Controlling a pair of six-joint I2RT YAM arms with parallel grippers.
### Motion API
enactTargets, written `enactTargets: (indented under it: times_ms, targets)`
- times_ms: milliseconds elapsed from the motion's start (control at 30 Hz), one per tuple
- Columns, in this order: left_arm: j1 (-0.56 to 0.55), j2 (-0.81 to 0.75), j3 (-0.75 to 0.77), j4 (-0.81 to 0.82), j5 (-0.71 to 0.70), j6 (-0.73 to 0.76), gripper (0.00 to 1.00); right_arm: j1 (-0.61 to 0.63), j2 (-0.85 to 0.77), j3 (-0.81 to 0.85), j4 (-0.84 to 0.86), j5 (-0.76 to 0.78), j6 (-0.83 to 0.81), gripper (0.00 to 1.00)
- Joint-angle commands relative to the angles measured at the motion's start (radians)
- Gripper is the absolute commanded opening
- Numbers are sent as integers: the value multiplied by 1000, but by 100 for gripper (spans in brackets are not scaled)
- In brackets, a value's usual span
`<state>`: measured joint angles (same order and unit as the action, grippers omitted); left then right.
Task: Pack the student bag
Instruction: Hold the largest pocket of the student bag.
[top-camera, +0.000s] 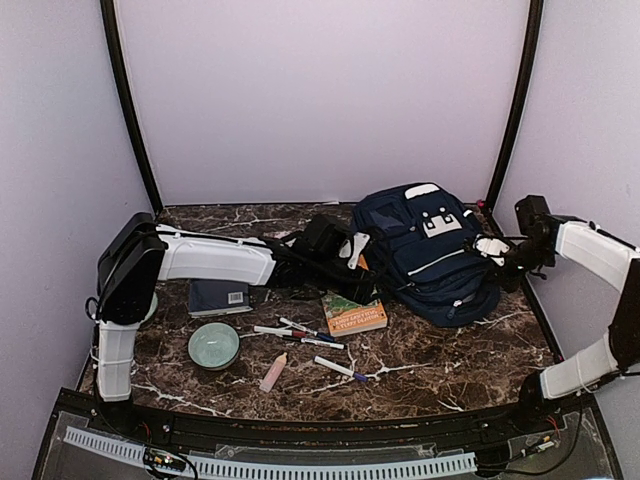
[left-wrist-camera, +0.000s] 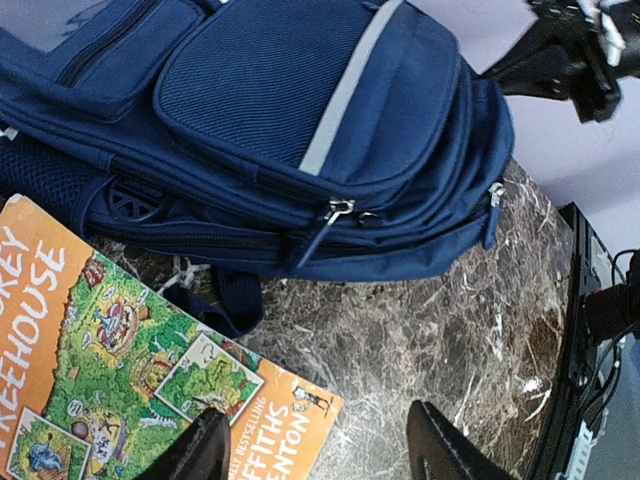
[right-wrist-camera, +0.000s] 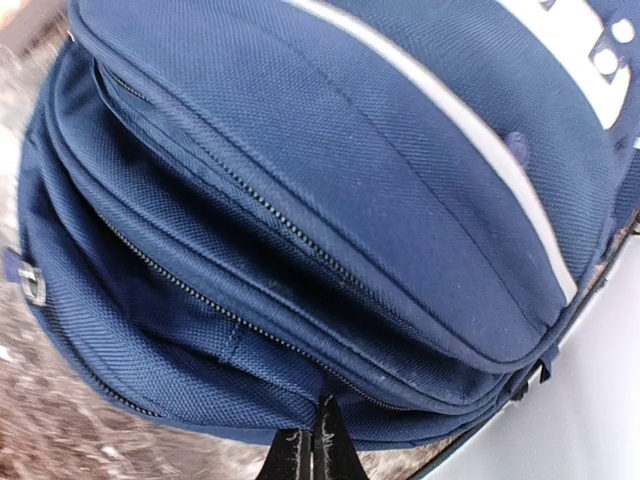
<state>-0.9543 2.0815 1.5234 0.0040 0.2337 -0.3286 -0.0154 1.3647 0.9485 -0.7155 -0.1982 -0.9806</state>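
The student bag (top-camera: 430, 250) is a navy-blue backpack with a grey stripe, lying flat at the back right of the marble table. My left gripper (left-wrist-camera: 320, 450) hangs open just left of it, over the corner of an orange picture book (left-wrist-camera: 130, 370) and bare marble, with nothing between its fingers. From there the student bag (left-wrist-camera: 300, 110) fills the upper view, its zip pulls hanging at the front. My right gripper (right-wrist-camera: 313, 445) is shut at the right edge of the student bag (right-wrist-camera: 330, 200). Its tips press against the fabric beside a zip line, and its edge is pinched between them.
A flat navy-blue book (top-camera: 220, 297), a pale green bowl (top-camera: 213, 345), several markers (top-camera: 300, 333) and a pink tube (top-camera: 272, 372) lie on the table left of centre. The orange book (top-camera: 355, 315) lies left of the bag. Curved black frame posts stand at both sides.
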Motion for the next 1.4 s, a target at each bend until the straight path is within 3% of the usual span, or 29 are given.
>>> enactTargets:
  times_ms: [0,167,300,633,733,900,1000,1133,1367]
  targets:
    - [32,36,79,-17,-9,-153,63,1,-108,-9,-78,-99,120,0]
    - [43,80,163,-88,21,-257,63,1,-132,39,-161,-107,197,0]
    - [40,128,159,-19,97,-325,63,1,-143,69,-205,-130,238,0]
    - [13,261,237,89,93,-317,64,13,-300,-21,-127,-233,326,0]
    - [12,355,367,85,90,-318,64,13,-316,-23,-129,-229,327,0]
    - [13,587,738,-27,85,-323,64,14,-329,-13,-170,-270,324,0]
    - [23,642,824,-9,71,-329,65,15,-333,-23,-147,-298,335,0]
    - [67,569,773,-67,44,-299,65,16,-294,-13,-110,-349,375,0]
    - [75,156,283,-31,13,-100,64,23,-245,3,-12,-367,426,0]
